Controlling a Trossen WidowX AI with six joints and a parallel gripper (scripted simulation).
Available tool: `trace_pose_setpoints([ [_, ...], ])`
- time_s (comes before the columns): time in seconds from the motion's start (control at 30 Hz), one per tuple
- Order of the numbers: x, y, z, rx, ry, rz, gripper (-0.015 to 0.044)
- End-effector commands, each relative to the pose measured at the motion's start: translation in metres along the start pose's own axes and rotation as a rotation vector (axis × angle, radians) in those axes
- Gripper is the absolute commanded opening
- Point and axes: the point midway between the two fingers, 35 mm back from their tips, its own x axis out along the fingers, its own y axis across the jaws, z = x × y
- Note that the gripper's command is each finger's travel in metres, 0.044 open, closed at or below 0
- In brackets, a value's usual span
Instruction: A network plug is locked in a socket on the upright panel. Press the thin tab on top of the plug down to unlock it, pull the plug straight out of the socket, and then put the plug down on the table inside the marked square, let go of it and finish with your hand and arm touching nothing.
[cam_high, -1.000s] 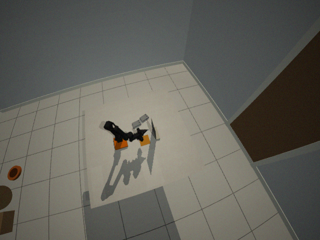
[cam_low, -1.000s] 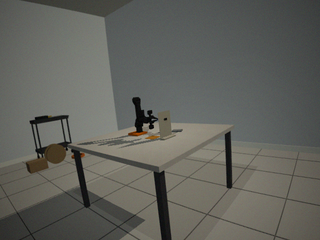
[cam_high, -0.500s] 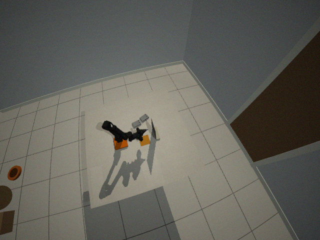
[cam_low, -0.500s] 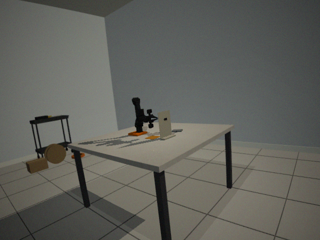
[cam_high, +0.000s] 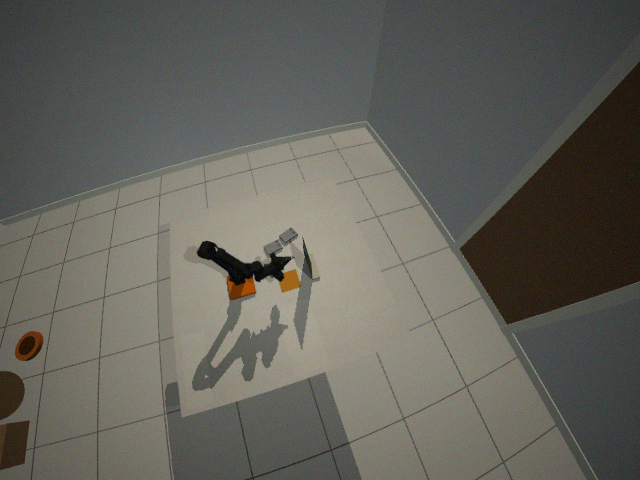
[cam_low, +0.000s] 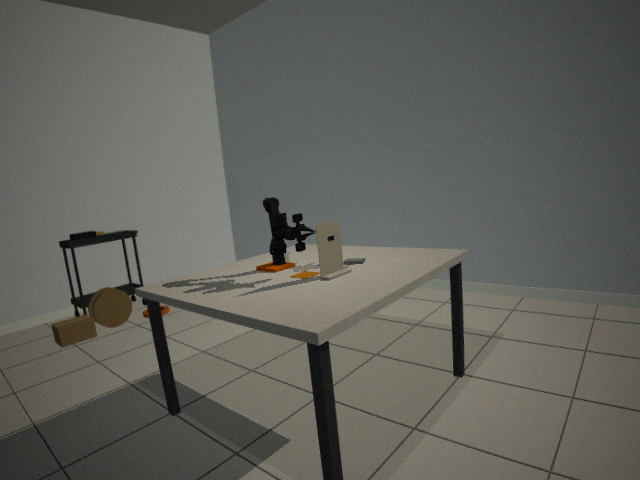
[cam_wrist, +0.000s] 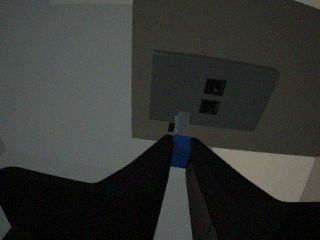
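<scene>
My gripper (cam_high: 291, 257) (cam_low: 314, 231) (cam_wrist: 179, 144) is shut on the plug, above the table and on the near side of the panel. The plug (cam_wrist: 181, 151) has a blue body between the fingertips and a clear grey head pointing forward. The head shows in front of the panel, clear of the two dark socket openings (cam_wrist: 215, 87) (cam_wrist: 209, 106) in the grey plate (cam_wrist: 167, 82). A small dark patch shows beside the head; I cannot tell what it is. The upright panel (cam_low: 329, 255) (cam_wrist: 145, 30) stands ahead. The marked orange-yellow square (cam_high: 290, 281) (cam_low: 305, 275) lies on the table, below and to one side of the gripper.
Two grey blocks (cam_high: 288, 235) (cam_high: 272, 247) lie on the table beside the arm and near the panel. The arm stands on an orange base (cam_high: 246, 290) (cam_low: 268, 267). The panel's foot (cam_low: 337, 274) rests on the table.
</scene>
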Motion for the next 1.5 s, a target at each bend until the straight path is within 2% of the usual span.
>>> trace_pose_setpoints([
  [0.0,-0.003,0.009,-0.002,-0.002,0.003,0.005,0.0],
  [0.5,-0.008,0.022,-0.005,0.023,-0.016,-0.019,0.0],
  [1.0,0.005,-0.023,0.018,0.202,-0.205,-0.285,0.0],
  [1.47,-0.005,-0.069,0.025,0.279,-0.367,-0.594,0.0],
])
